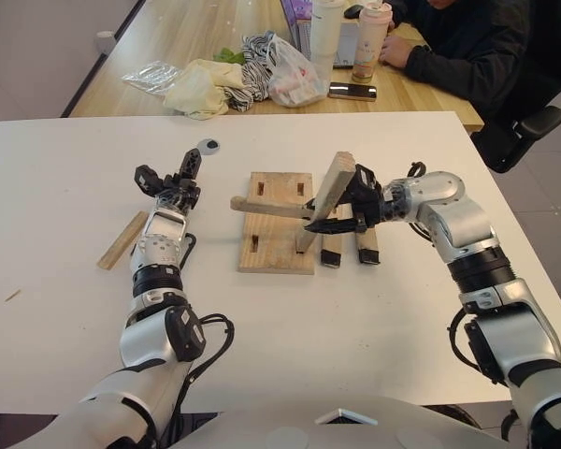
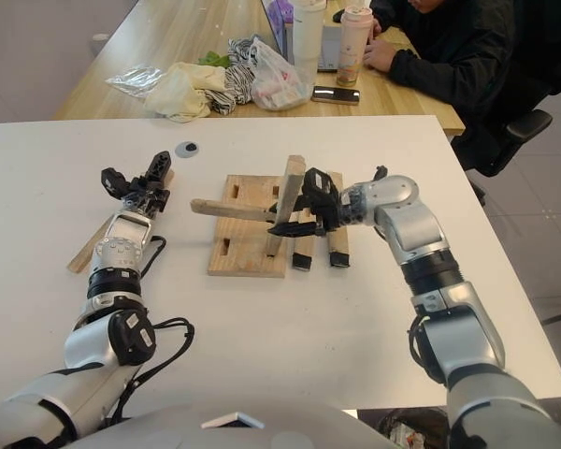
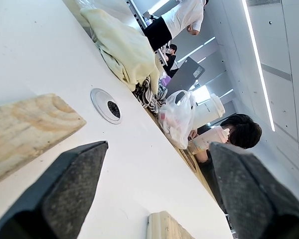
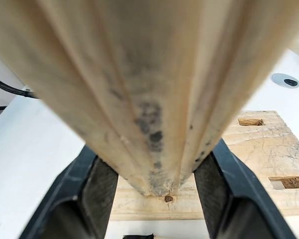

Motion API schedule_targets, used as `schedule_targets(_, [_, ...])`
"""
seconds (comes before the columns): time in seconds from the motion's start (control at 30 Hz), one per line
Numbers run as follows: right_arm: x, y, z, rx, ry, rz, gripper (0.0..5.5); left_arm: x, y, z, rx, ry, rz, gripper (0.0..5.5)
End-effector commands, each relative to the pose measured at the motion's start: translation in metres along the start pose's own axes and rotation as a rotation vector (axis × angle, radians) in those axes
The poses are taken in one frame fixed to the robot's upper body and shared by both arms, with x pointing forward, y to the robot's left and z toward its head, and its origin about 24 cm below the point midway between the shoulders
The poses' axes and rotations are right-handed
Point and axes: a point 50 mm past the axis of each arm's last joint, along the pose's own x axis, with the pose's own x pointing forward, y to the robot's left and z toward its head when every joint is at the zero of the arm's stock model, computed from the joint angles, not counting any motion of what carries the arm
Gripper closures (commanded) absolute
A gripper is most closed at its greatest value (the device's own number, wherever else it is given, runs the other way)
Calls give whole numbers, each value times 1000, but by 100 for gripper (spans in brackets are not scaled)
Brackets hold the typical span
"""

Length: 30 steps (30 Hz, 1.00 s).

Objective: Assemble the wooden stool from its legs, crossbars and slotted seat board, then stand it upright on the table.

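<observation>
Over the seat board (image 1: pixel 273 251), right hand (image 1: pixel 341 213) loosens its grip on a leg (image 1: pixel 335 178) — square its end to a slot (image 1: pixel 260 188); left hand (image 1: pixel 168 171) gapes empty.

A big white table (image 1: pixel 56 309) takes up the near part of the room. Behind it, at 12 o'clock, stands a long wooden table (image 1: pixel 168 47). A black chair (image 1: pixel 533 126) sits at 2 o'clock. Grey floor (image 1: pixel 552 192) shows at 3 o'clock. A long bright light strip (image 3: pixel 257 59) glows overhead.
</observation>
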Motion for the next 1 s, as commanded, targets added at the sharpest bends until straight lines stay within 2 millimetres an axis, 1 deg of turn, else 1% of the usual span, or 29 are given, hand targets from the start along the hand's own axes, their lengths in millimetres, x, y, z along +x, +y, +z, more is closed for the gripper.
schedule_targets(0.03, [-3,6,-10,8,76,-30,280,4,-4,2,27,21,0,176])
schedule_targets(0.17, [-13,13,-20,-38,141,-58,211,5,-5,2,41,38,-6,176])
schedule_targets(0.33, [-40,12,-28,-59,176,-189,211,3,-2,3,44,32,0,176])
schedule_targets(0.4, [-44,7,-32,-80,143,-313,211,1,-1,3,43,31,4,176])
schedule_targets(0.47, [-39,1,-32,-26,60,-474,211,1,-1,2,46,35,3,176])
schedule_targets(0.5, [-34,-4,-34,1,53,-604,211,1,-1,3,47,35,3,176])
schedule_targets(0.53, [-29,-8,-38,73,43,-738,211,2,-1,3,49,34,5,176])
schedule_targets(0.6, [-19,-9,-42,228,29,-888,211,2,-1,3,52,36,8,176])
schedule_targets(0.7, [0,-1,-43,437,-4,-987,211,2,1,4,47,36,21,176])
schedule_targets(0.8, [22,12,-41,594,-27,-990,211,2,1,6,47,34,22,176])
schedule_targets(0.9, [35,22,-44,673,10,-996,211,2,1,6,48,34,22,176])
schedule_targets(1.0, [39,27,-55,699,115,-1051,211,1,1,5,46,31,22,176])
